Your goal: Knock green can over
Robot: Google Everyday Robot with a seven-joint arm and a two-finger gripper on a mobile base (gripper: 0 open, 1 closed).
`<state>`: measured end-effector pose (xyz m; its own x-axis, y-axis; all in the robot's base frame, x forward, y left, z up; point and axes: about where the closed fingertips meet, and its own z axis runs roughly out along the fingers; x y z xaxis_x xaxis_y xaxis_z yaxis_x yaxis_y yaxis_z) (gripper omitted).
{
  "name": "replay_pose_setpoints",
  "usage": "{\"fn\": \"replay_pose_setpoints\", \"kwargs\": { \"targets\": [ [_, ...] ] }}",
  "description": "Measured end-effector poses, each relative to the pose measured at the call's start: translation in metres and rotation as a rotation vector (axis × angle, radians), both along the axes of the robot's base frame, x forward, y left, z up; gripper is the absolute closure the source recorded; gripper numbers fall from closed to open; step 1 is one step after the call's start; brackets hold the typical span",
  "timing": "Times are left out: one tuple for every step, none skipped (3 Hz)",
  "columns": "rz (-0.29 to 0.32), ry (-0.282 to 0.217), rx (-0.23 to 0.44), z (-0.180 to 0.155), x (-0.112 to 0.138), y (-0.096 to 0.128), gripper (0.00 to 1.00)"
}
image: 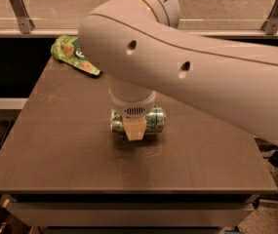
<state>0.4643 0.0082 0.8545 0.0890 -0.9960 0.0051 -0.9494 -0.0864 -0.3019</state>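
The green can [154, 120] is held on its side just above the middle of the brown table [70, 150], its long axis running left to right. My gripper [135, 129] hangs straight down over the can's front and covers its middle, with its tan tip still a little above the table, gripping the can. The large white arm [187, 67] crosses the view from the right and hides the table behind the can.
A flat green crinkly snack bag [69, 52] lies at the table's back left corner, partly behind the arm. A glass rail with metal brackets [19, 6] runs behind the table. The table's front edge is near the bottom of the view.
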Motion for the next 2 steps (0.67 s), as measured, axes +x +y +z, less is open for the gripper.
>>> {"fn": "replay_pose_setpoints", "kwargs": {
  "targets": [
    [0.015,0.021,-0.036,-0.0091,-0.0017,-0.0003,1.0],
    [0.028,0.045,-0.062,-0.018,-0.0042,0.0004,1.0]
  ]
}}
